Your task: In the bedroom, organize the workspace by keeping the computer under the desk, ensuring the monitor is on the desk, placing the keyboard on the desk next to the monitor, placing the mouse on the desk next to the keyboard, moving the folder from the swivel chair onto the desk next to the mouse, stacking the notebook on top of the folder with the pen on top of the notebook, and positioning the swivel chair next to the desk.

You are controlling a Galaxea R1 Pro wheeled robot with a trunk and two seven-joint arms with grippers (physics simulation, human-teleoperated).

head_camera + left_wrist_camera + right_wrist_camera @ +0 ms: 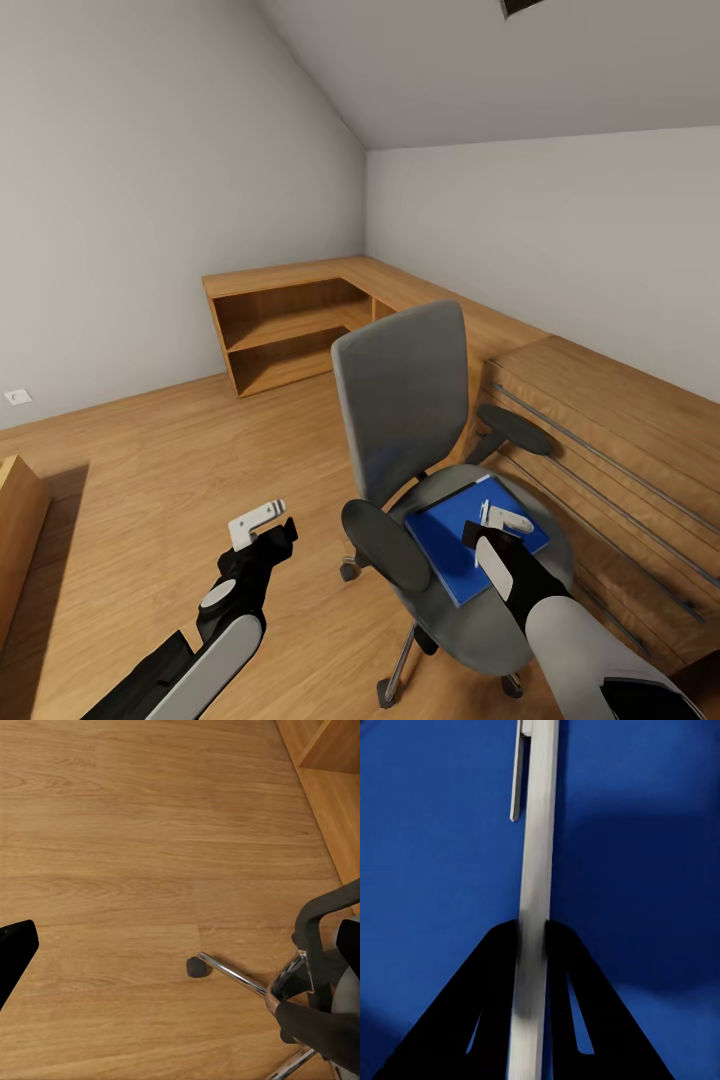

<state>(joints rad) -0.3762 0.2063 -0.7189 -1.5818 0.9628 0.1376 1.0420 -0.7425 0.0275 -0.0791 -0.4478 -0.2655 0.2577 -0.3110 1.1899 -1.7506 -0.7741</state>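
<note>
Pale attic walls and plank floor surround the swivel chair (440, 480), where the folder (450, 545) lies on its seat; your right gripper (534, 945) pinches the pen (536, 870), your left gripper (262, 528) hangs with jaws apart, so carry that pen level.

I am looking into an attic room: pale grey walls (150, 200) are sloping up to the ceiling, plank flooring (150, 480) is glowing warm, and an oak corner shelf unit (290, 335) is hugging the far walls; possibly a skylight (522, 6) overhead.
</note>
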